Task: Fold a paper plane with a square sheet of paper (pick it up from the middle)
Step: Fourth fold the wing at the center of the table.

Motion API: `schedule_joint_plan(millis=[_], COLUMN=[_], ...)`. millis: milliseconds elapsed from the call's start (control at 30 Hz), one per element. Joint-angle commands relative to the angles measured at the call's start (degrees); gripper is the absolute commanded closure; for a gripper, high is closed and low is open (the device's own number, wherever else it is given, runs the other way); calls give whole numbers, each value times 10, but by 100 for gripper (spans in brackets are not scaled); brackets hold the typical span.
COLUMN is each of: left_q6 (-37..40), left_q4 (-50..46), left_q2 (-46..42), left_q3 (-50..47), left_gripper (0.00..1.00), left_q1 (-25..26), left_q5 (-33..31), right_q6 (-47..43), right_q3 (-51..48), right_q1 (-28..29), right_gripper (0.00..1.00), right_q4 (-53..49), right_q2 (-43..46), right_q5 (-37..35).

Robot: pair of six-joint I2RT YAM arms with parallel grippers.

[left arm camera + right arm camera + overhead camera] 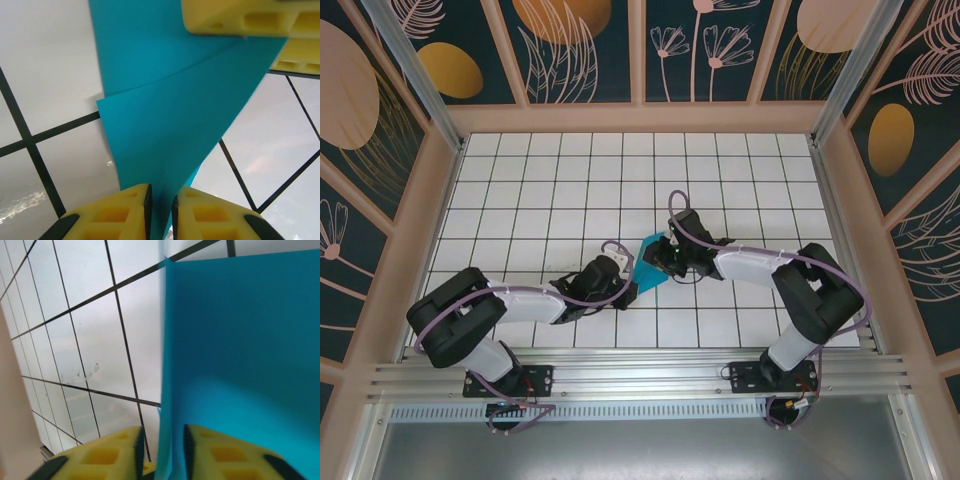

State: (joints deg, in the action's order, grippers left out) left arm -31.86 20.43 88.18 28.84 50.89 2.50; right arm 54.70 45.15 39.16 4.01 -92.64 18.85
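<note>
Paper (648,264), teal, between yellow fingers (125,212)

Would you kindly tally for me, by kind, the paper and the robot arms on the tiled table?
Teal-blue sheet of paper: 1
Robot arms: 2 (left arm, right arm)
Total: 3
</note>
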Motion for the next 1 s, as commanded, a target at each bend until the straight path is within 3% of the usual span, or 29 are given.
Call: schedule_joint_plan(millis=[0,133,300,533,967], left_q6=[14,17,27,22,32], left_q4=[-25,-33,-48,-64,-76], left_q2=[-9,-13,-7,-4,6], left_q3=[12,13,23,31,32], left_gripper=[75,65,62,68,65], left_q1=[-1,1,12,26,42], left_q5=[-14,-22,-32,-75,-102], right_q6=[11,14,15,11,5], right_q3=[14,15,19,21,24], right_q1=[5,5,5,5,5], right_gripper=[79,85,85,85,86], right_q4=[-14,-11,-10,-14,-24], right_q2=[-3,4,6,7,8], right_q5=[-10,-8,0,1,-2])
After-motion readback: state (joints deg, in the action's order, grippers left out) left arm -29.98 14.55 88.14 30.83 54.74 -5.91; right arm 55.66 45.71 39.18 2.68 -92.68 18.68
